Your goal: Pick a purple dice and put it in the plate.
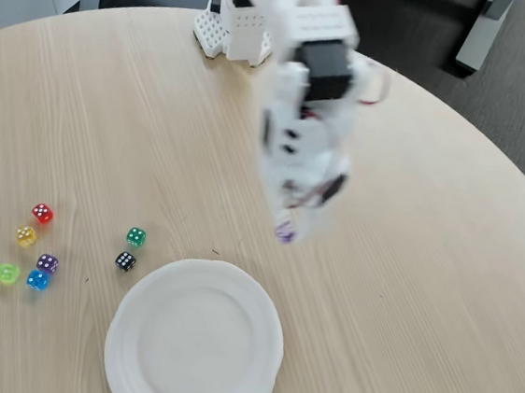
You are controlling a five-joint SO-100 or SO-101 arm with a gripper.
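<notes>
Gripper point(286, 229): your blurred white plastic claw grasps a translucent purple dice point(284, 230).
Plate point(131, 370): round white paper, shallow rim, near you.

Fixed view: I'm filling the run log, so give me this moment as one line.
hand: blurred, above table, shut on purple dice | plate: empty | second purple die: left cluster

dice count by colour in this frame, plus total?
Red die: 1
Yellow die: 1
Lime die: 1
Blue die: 1
Green die: 1
Black die: 1
Purple: 2, table die and blurred one at the tool
Total: 8
</notes>
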